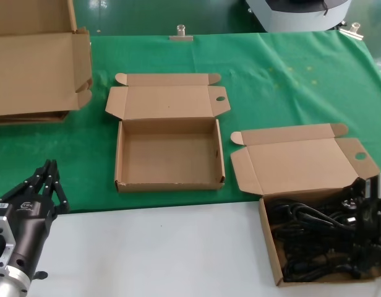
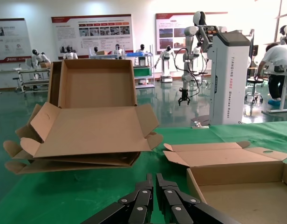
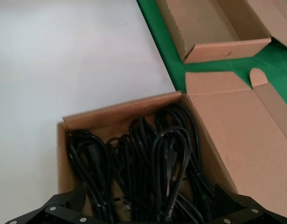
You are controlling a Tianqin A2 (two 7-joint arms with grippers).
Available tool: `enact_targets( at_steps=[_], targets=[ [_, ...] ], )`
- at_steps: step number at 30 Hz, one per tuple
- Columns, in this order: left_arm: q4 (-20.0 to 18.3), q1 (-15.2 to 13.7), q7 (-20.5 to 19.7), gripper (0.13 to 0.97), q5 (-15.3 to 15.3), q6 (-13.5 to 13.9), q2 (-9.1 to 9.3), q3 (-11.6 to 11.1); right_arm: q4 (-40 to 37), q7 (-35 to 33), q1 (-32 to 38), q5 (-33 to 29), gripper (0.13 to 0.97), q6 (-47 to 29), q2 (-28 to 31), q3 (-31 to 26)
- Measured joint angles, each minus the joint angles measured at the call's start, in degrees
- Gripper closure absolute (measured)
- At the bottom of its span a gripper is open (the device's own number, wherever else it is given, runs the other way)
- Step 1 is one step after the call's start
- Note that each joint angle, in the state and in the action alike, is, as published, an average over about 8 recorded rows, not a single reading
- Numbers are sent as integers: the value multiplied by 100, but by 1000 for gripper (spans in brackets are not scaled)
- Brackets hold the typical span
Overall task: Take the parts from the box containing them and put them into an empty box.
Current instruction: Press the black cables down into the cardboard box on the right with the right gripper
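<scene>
2 mailer boxes: empty box (image 1: 169, 151) mid-cloth, full box (image 1: 272, 247) to its right | cords (image 3: 148, 163): tangled, can't count | left gripper (image 1: 45, 179) clenched, parked | right gripper (image 3: 148, 210) spread wide over cords

Black multi-link fingered left hand (image 1: 47, 180) with silver screws, dark cylindrical wrist, grey metal bracket.

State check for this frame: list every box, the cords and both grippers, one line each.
Empty box: lid open, nothing inside.
Box of cords: lid open, full.
Power cords: coiled, all in their box.
Stacked cartons: opened out, piled on the green cloth.
Left gripper: shut, holding nothing, apart from the boxes.
Right gripper: open, above the cords, nothing held.
</scene>
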Motion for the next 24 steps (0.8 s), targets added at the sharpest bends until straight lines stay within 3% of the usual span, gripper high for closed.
enact_targets(
  at_steps=[19, 24],
  targets=[
    [0, 0, 0, 925, 0, 0, 0, 0, -1263, -976, 245, -612, 129, 111, -753, 459],
    [0, 0, 0, 925, 0, 0, 0, 0, -1428, -1078, 254, -686, 231, 141, -832, 544]
  ],
)
